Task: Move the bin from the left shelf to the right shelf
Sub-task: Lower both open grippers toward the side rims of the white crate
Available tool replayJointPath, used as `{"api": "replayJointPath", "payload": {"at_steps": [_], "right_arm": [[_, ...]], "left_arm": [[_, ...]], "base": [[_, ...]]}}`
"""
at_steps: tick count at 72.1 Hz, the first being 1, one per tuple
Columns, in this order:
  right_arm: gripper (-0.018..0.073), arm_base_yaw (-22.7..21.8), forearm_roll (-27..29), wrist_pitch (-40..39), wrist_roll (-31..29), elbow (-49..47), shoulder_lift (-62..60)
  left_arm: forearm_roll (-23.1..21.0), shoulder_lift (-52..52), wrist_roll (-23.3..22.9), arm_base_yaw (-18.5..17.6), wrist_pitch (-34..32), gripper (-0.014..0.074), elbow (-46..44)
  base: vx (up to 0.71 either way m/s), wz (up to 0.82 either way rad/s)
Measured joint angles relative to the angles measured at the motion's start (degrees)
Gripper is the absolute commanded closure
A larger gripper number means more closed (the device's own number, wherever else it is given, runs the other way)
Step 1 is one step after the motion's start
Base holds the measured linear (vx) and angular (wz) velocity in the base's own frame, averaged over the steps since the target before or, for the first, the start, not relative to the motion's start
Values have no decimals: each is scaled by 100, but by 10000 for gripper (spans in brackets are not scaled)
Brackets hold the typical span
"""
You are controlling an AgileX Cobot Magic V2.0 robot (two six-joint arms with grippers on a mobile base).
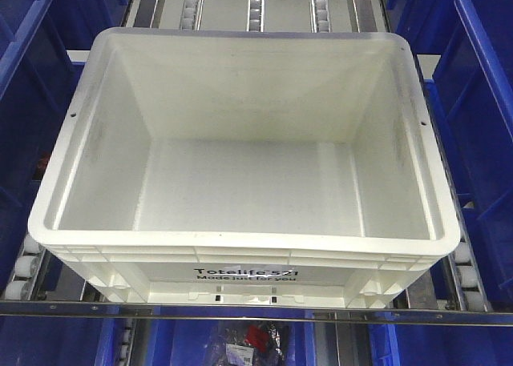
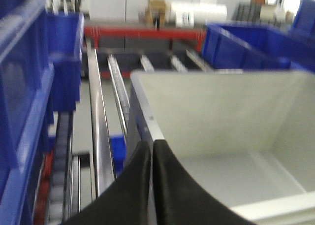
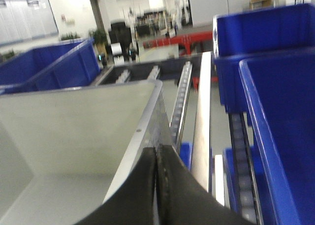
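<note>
Fingers (image 2: pixel 133 185) shut short of bin (image 1: pixel 240 244) rim, left gripper (image 2: pixel 151 146) and right gripper (image 3: pixel 156 150) alike. Sitting centre-frame on rollers (image 1: pixel 22 266) between blue bins (image 1: pixel 489 102); grasp not made yet, carry to right shelf left.

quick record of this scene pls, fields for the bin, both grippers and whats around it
object: white bin, empty, upright
support: roller rails
print: black lettering on the bin's near side
left arm: left gripper shut and empty, short of the bin
right arm: right gripper shut and empty, short of the bin
neighbours: blue bins on both sides
</note>
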Motion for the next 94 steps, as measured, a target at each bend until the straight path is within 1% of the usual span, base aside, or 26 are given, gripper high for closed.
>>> {"api": "replayJointPath", "payload": {"at_steps": [5,11,18,24,39,57,72,78,83,88,94], "right_arm": [[564,0,0,567,0,-528,367],[564,0,0,1168,0,-1134,883],[564,0,0,1651,0,-1599,1417],[564,0,6,1815,-20,-1774,1797],[564,0,457,1911,-46,-1788,2293],[564,0,701,1911,-86,-1796,2325],[564,0,707,1911,-92,-1796,2325],[564,0,696,1911,-109,-1796,2325],[564,0,642,1906,-134,-1796,2325],[564,0,530,1901,-193,-1796,2325],[564,0,393,1888,-276,-1796,2325]], "left_arm": [[0,566,0,0,507,603,-480],[0,1130,0,0,912,603,-931],[0,1605,0,0,961,603,-1174],[0,1857,0,0,876,603,-1213],[0,1979,0,0,721,603,-1220],[0,1979,0,0,546,603,-1220],[0,1979,0,0,196,603,-1220],[0,1979,-46,0,201,603,-1220],[0,1979,-214,0,254,603,-1220],[0,1979,-367,0,383,603,-1220],[0,1979,-427,0,494,603,-1220]], "base": [[0,0],[0,0],[0,0],[0,0],[0,0],[0,0],[0,0],[0,0],[0,0],[0,0],[0,0]]}}
